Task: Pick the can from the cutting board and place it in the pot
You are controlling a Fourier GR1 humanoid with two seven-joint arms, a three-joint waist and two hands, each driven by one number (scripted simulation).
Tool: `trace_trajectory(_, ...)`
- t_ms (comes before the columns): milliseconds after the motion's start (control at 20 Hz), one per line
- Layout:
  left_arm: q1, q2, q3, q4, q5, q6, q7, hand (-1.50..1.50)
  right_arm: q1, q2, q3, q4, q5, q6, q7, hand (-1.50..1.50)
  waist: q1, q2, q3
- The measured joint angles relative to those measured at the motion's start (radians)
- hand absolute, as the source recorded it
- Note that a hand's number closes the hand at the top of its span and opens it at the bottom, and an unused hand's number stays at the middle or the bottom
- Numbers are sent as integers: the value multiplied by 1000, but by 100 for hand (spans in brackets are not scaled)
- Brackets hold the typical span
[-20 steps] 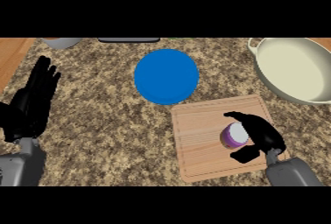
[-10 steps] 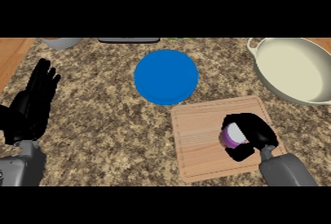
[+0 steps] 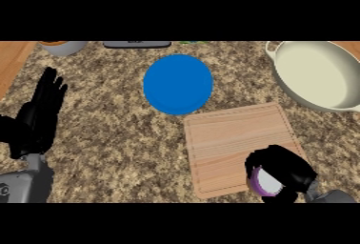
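My right hand [image 3: 287, 170] is curled round a purple and white can [image 3: 264, 182], which shows only at its left side under the fingers. Hand and can are over the near right corner of the wooden cutting board [image 3: 235, 138]; I cannot tell whether the can is touching the board. The cream pot [image 3: 316, 76] stands at the far right of the counter, its inside bare. My left hand [image 3: 36, 121] rests open at the left edge, fingers pointing up.
A blue plate [image 3: 178, 84] lies on the granite counter between the board and the back edge. A small bowl [image 3: 63, 46] and a dark flat object [image 3: 137, 44] sit at the back left.
My right hand has closed on the can and drawn back toward me, from the board's middle right to its near right corner. The left hand stays where it was.
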Motion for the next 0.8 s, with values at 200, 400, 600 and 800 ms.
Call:
trace_trajectory(200, 15, 3, 8, -12, 1, 2, 2, 0, 128, -187, -6, -123, -24, -44, -255, 150, -16, -1, 1)
trace_trajectory(400, 10, 14, 21, -22, 6, 2, 16, 0, 223, -279, -158, -182, -176, -90, -427, 150, -22, 0, 1)
trace_trajectory(600, 15, 22, 30, -28, 12, -3, 19, 0, 281, -290, -343, -212, -376, -97, -502, 150, -29, 0, 0)
trace_trajectory(800, -9, 16, 23, -9, 8, 0, 17, 0, 275, -276, -519, -208, -552, -87, -504, 150, -21, 3, 0)
